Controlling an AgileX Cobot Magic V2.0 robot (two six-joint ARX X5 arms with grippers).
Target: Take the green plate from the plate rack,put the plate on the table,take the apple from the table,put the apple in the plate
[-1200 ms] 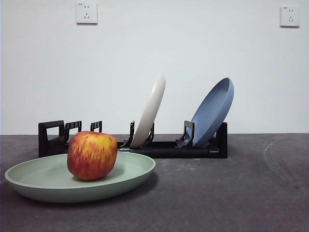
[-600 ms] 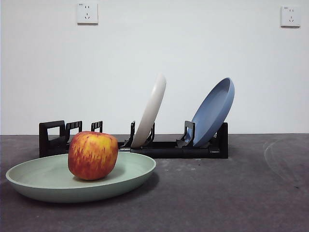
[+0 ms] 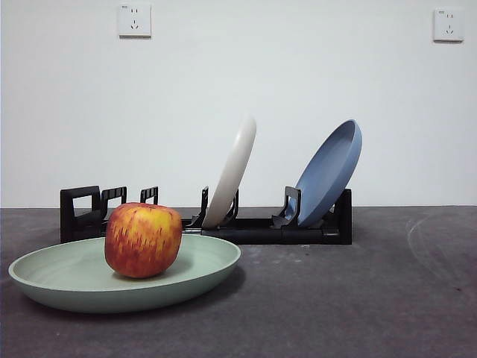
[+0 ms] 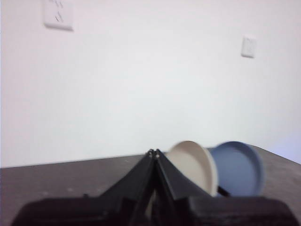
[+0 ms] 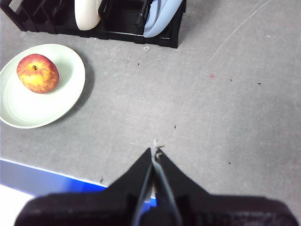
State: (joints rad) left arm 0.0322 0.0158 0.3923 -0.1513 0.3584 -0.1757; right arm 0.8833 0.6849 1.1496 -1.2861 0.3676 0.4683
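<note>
the apple (image 3: 143, 239) sits in the green plate (image 3: 201, 270), which lies flat on the desk (image 3: 358, 298) just in front of the plate rack (image 3: 261, 227). a cream plate (image 3: 232, 170) and a blue plate (image 3: 329, 171) lean in the rack. the left hand (image 4: 154, 152) and right hand (image 5: 154, 151) are each pressed together, holding nothing, well apart from the plate.

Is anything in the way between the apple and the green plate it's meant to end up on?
Nothing is: the apple already sits on the green plate, which lies flat on the table before the plate rack.
</note>
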